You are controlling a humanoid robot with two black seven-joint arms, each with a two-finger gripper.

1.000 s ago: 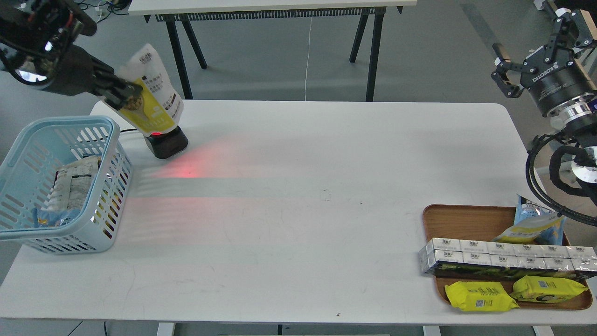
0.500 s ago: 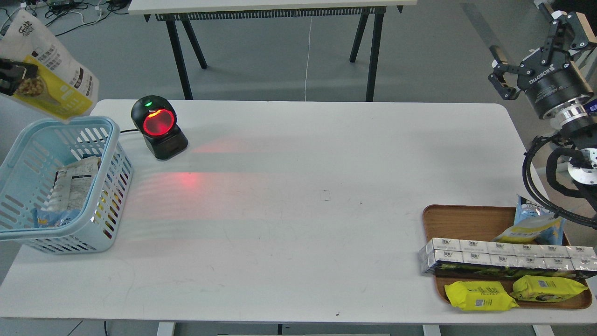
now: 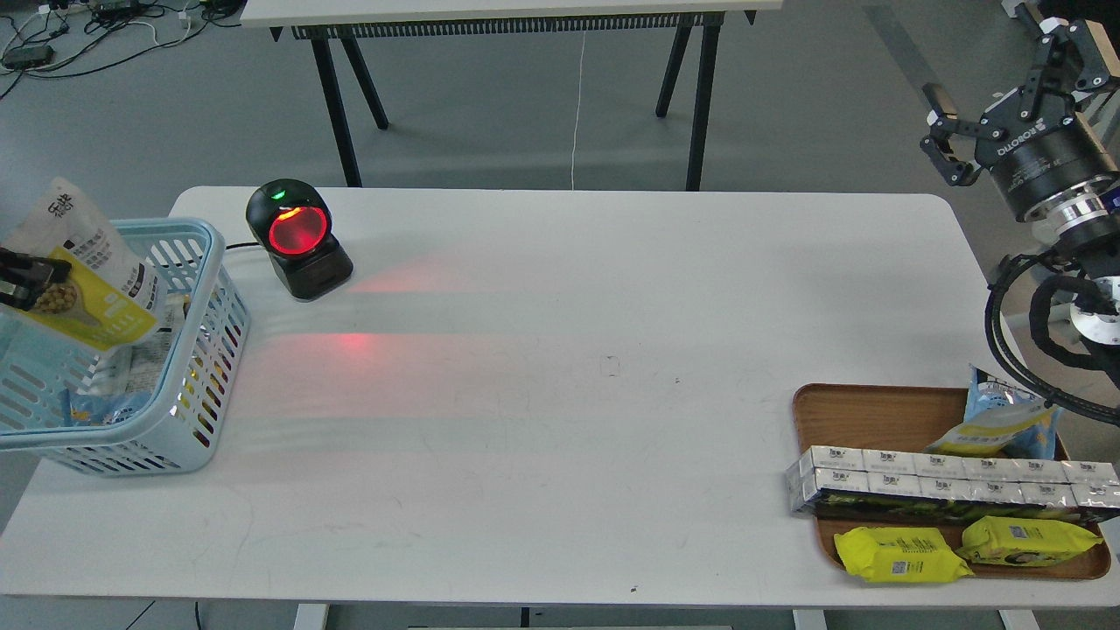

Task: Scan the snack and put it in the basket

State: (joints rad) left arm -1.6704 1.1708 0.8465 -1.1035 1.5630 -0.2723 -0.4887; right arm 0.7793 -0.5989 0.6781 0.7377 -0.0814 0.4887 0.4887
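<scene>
Snack (image 3: pixel 83 280): from the head view, the pouch hangs tilted over the far left of the light blue basket (image 3: pixel 210 289), its lower edge inside the rim, pinched at its yellow part by the left gripper (image 3: pixel 22 278), which is clamped on it at the frame's edge. It looks light, thin and crinkly, likely to flop, so a hold across the flat face suits it. The right gripper (image 3: pixel 997 109) is raised beyond the table's right corner, fingers spread, holding nothing
</scene>
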